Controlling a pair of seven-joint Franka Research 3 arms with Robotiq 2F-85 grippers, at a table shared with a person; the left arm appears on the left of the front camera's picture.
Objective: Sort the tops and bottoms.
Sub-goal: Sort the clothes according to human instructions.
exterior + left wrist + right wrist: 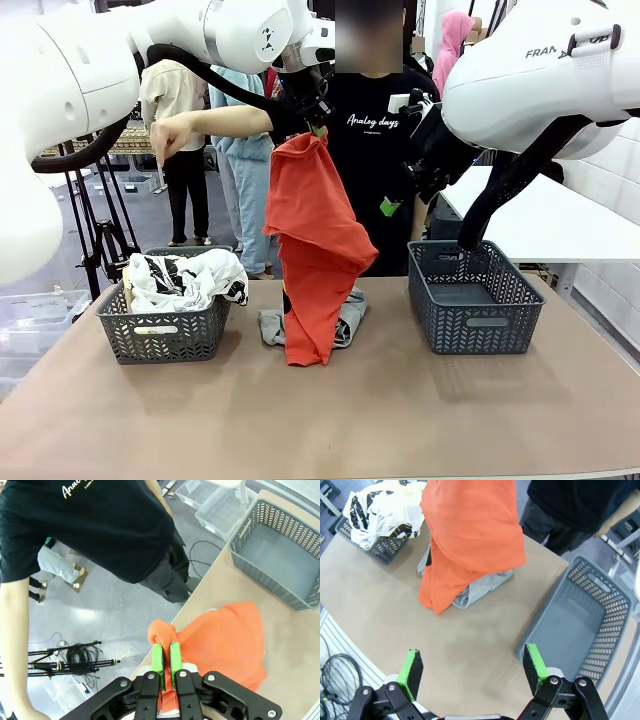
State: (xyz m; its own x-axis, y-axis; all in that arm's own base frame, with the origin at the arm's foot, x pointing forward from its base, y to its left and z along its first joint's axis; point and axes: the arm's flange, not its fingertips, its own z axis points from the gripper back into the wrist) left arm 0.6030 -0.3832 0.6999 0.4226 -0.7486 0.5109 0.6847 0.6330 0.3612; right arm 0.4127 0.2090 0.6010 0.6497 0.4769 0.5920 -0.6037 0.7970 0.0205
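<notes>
An orange-red garment (315,240) hangs from my left gripper (318,122), which is shut on its top edge high above the table's middle. Its lower end drapes onto a light grey garment (350,325) lying on the table. In the left wrist view the green pads of my left gripper (167,660) pinch a fold of the orange-red garment (225,640). A white garment (185,278) with black print fills the left basket (160,338). My right gripper (398,195) hovers open to the right of the hanging cloth. The right wrist view has the right gripper (472,667) open above bare table, with the orange-red garment (470,530) and grey garment (480,587) beyond.
An empty dark grey basket (475,320) stands at the right, also seen as the basket (580,625) and the basket (280,555). A person in a black T-shirt (375,150) stands at the far edge, one hand (172,138) held out over the left side.
</notes>
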